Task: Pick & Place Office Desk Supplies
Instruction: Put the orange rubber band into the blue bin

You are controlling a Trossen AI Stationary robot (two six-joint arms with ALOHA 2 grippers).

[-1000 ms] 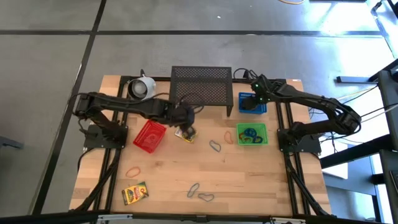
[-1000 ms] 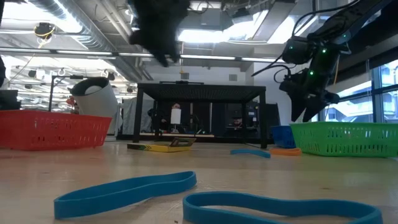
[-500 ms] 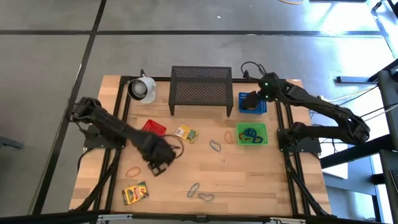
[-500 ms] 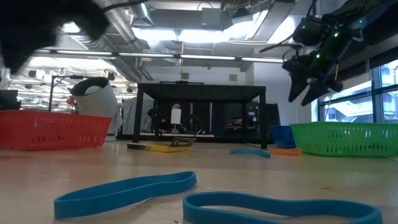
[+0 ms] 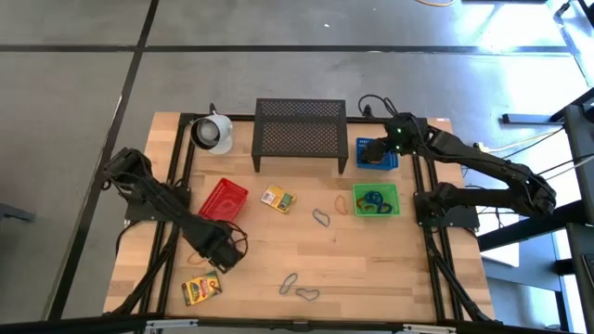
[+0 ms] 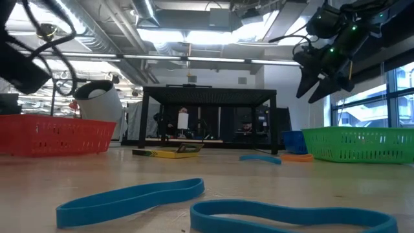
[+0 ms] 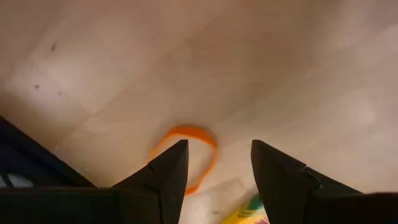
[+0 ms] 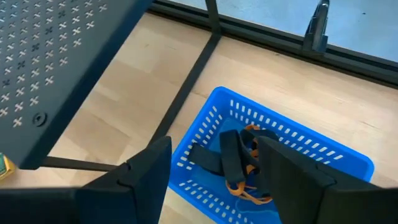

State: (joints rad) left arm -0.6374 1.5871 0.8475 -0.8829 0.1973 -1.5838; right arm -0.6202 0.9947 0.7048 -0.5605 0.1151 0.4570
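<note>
The left tool hovers released above the orange loop lying flat on the tabletop. Thin, light and floppy, it seems best pinched across one strand. The right tool hangs released over the blue basket.

Two robot arms, matte black throughout, each built of slender tubular links joined by bulkier rounded joint housings. Thin black cables loop loosely along both arms. Left pincer: two dark, wedge-shaped fingers tapering to blunt tips. Right pincer: two broad, flat-faced black fingers; a small green indicator light glows on the wrist housing behind it.
</note>
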